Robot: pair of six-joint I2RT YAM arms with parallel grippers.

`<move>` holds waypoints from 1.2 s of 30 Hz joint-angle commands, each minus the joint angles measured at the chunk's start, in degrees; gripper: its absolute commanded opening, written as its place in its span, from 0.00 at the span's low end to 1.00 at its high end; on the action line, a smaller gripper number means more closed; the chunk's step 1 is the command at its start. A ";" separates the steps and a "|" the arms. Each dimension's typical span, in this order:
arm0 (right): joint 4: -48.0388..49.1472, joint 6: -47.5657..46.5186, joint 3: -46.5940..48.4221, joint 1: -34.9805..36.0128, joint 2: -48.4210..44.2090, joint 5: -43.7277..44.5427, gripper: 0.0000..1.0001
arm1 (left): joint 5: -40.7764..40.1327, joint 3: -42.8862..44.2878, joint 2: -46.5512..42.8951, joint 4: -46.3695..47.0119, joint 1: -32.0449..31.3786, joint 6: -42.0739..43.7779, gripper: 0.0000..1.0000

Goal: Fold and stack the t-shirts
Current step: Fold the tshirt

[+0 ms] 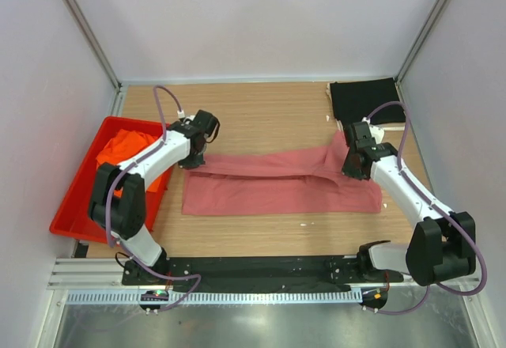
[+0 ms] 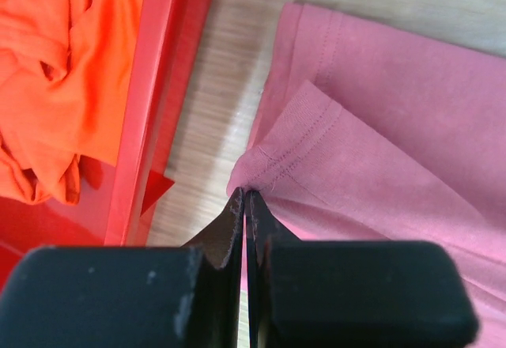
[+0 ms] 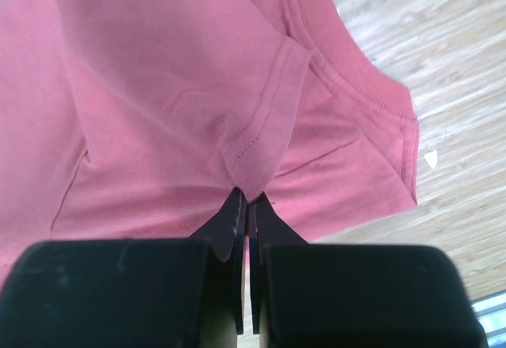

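The dusty rose-red t-shirt [image 1: 277,182] lies stretched across the middle of the table, its far long edge lifted and folded toward the near side. My left gripper [image 1: 192,155] is shut on its left hem corner [image 2: 265,162]. My right gripper [image 1: 353,166] is shut on the sleeve hem [image 3: 254,154] at the right end. The bright orange t-shirt [image 1: 126,149] lies crumpled in the red tray, also seen in the left wrist view [image 2: 55,79]. The black t-shirt [image 1: 365,100] lies folded at the far right corner.
The red plastic tray [image 1: 67,213] stands at the left table edge, its wall close beside my left gripper [image 2: 146,103]. White enclosure walls surround the table. A black strip [image 1: 253,269] runs along the near edge by the arm bases.
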 commanded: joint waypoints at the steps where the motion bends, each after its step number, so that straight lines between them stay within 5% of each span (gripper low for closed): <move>1: -0.08 0.72 -2.21 -0.17 -2.28 0.75 0.01 | -7.49 -1.35 -1.51 -2.35 -0.31 -1.31 0.00; 7: 0.97 3.17 -4.67 -0.08 -2.03 -4.07 0.05 | -11.45 -1.09 1.39 -4.73 -3.56 -2.37 0.00; 14: -0.78 6.08 -3.90 -0.08 -1.67 -2.86 0.29 | -11.36 1.11 6.40 -10.69 -4.27 -4.39 0.01; 20: -3.86 9.33 1.56 -0.17 -2.55 -0.05 0.40 | -13.91 5.49 6.23 -17.81 -4.80 -7.20 0.31; 30: 1.40 8.72 8.94 -4.56 7.37 3.91 0.40 | 2.07 7.08 3.94 -8.78 -5.15 -3.17 0.40; 36: 10.97 -2.51 13.08 -5.36 13.62 -2.32 0.45 | 4.63 13.05 9.30 -8.15 -2.34 -0.88 0.43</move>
